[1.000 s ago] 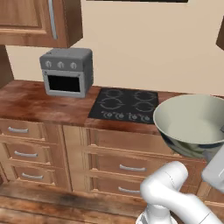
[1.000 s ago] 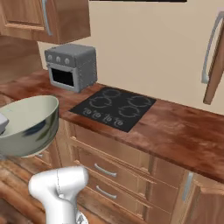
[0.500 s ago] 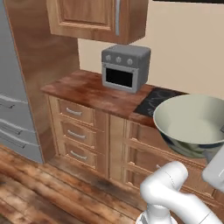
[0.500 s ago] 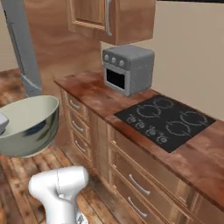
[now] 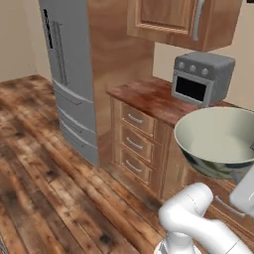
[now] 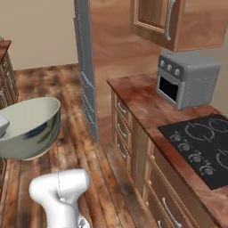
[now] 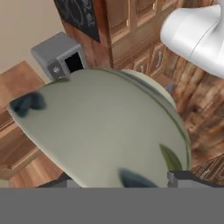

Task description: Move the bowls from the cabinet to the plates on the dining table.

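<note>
My gripper [image 7: 127, 180] is shut on the grey-green bowl [image 7: 100, 127], whose dark-marked outside bulges toward the hand camera. The bowl [image 5: 218, 136] hangs in the air at the right of the left base view, cream inside facing up, and the bowl [image 6: 29, 127] is at the left of the right base view. The wall-hung cabinet [image 5: 183, 20] with its grey bar handle is up at the back; the same cabinet [image 6: 178, 22] is at the top right. The plates are out of view. I cannot tell whether a wooden corner [image 6: 5, 71] at the left edge is the dining table.
A grey toaster oven [image 5: 201, 79] stands on the wooden counter [image 6: 142, 100], beside a black stovetop [image 6: 200, 147]. A tall grey fridge [image 5: 69, 74] stands left of the counter's drawers [image 5: 134, 144]. Wood floor [image 5: 44, 173] spreads to the left.
The whole picture has swung: the base has turned, bringing fridge and floor into view and sliding stovetop and oven to the right. The bowl stays in the gripper.
</note>
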### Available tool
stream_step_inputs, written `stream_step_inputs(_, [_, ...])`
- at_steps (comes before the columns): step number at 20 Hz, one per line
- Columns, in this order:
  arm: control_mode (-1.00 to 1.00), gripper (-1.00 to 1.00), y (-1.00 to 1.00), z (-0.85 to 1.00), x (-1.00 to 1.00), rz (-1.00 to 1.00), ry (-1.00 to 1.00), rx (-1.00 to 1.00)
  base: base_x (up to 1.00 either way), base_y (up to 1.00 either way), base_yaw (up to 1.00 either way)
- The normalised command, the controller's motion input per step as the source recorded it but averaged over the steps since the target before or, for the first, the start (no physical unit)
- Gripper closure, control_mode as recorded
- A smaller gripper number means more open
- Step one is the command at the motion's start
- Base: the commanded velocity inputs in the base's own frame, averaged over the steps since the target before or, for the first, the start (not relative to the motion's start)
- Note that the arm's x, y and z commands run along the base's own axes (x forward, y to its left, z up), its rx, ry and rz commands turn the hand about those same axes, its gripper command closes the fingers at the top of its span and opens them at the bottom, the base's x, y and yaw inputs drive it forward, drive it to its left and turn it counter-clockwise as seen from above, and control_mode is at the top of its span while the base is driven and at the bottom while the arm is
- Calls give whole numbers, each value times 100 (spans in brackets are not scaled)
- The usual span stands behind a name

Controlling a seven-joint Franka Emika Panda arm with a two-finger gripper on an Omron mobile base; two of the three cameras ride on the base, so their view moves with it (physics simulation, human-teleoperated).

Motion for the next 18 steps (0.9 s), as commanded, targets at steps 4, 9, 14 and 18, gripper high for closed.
stream_step_inputs(4, [100, 100, 0, 0, 0, 0, 0, 0, 1, 31, 55])
stream_step_inputs(9, [100, 100, 0, 0, 0, 0, 0, 0, 15, 20, 53])
stream_step_inputs(14, [100, 100, 0, 0, 0, 0, 0, 0, 50, 0, 47])
stream_step_inputs(18, [100, 100, 0, 0, 0, 0, 0, 0, 70, -1, 43])
